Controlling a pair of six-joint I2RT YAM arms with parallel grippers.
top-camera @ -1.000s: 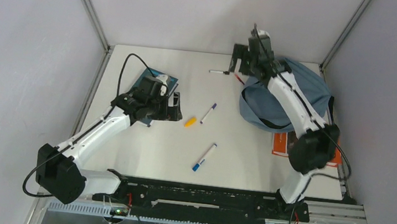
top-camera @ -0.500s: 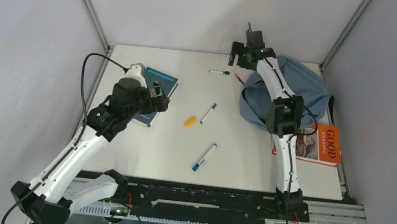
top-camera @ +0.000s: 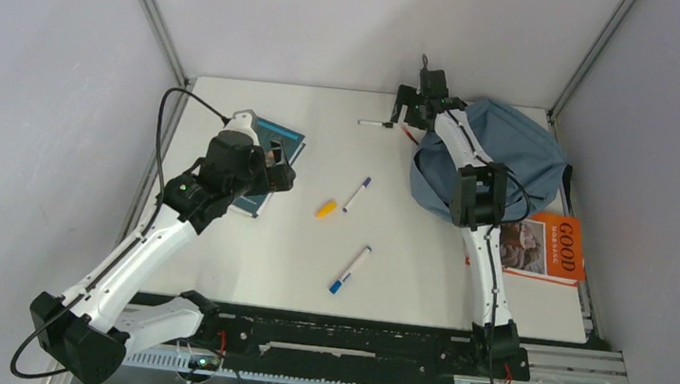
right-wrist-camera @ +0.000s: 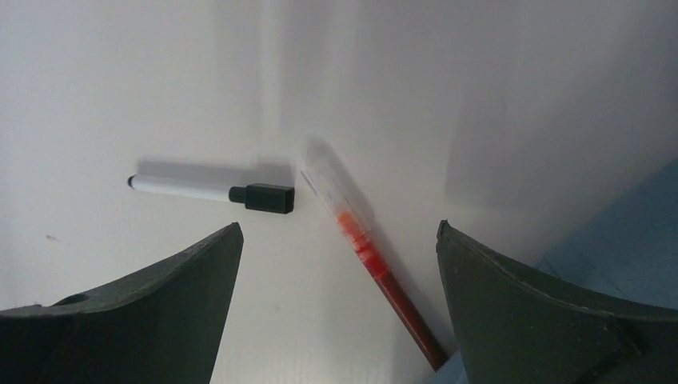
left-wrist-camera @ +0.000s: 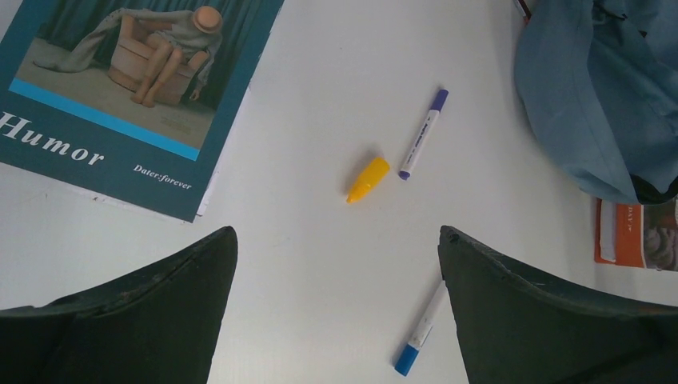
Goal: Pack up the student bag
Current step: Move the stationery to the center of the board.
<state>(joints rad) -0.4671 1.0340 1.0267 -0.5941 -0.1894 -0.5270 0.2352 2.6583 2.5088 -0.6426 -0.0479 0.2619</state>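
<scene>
A white flat tabletop (top-camera: 244, 249) carried everything. The student bag (top-camera: 521, 154), a soft grey-blue fabric backpack, lay slumped at the far right corner, and the right arm reached across its left part. Just near of the bag lay an orange paperback book (top-camera: 554, 253) with white lettering, close to the bag's near edge. At the far left lay a teal paperback book (left-wrist-camera: 120, 88) with a seated figure on its cover. The left gripper (left-wrist-camera: 336, 240) hung above the table just beside that book, its jaws spread wide and holding nothing. The right gripper (right-wrist-camera: 340, 232) hung near the far edge, by the bag's left side, jaws likewise wide apart and empty. On the table's middle lay a white marker with a blue cap (top-camera: 349, 269), and farther off a white marker with a purple cap (top-camera: 356, 194), well apart from each other. Below the right gripper lay a white marker with a black cap (right-wrist-camera: 212, 192) and, just beside it, a clear-barrelled red pen (right-wrist-camera: 372, 256), its dark end reaching the bag's edge. A small yellow tapered cap (left-wrist-camera: 368, 178) lay just beside the purple-capped marker.
</scene>
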